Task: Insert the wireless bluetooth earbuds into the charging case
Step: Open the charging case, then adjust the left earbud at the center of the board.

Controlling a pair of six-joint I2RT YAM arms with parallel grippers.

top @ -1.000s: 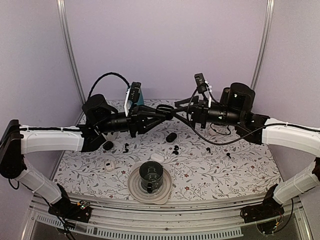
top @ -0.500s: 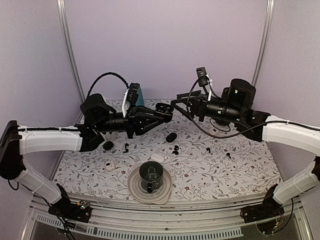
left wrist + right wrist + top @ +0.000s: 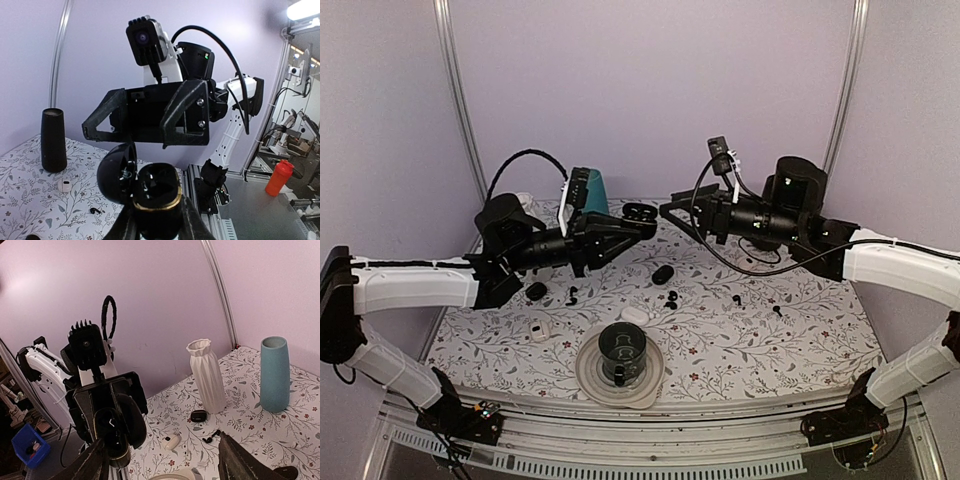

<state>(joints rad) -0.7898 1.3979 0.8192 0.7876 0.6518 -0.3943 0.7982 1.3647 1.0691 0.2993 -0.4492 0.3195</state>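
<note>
- Charging case (image 3: 639,211) was up in the air over the far middle of the desk (image 3: 820,340), lid (image 3: 116,172) swung open. I could not tell whether any bud sat in its wells; the cavity read as plain dark in the left wrist view.
- Earbuds (image 3: 670,298) that I could pick out lay loose on the desk, well below and nearer than the case, with other small black pieces scattered beside them.
- Change over the last second: the two pincers had been together at the case, and now stood apart. The right one had shifted only slightly, and the case had stayed at about the same height.
- My reading: whatever the right arm did at the case was finished. With buds on the desk, the task looked unfinished, and a pick-up seemed due next.
- Left pincer (image 3: 642,222) clenched on the lower body of the case, arm reaching out level toward centre, wrist turned so the case mouth faced the other arm.
- Right pincer (image 3: 670,211) released, jaws wide and empty, arm held high and level, pointing back at the case across a clear gap.
</note>
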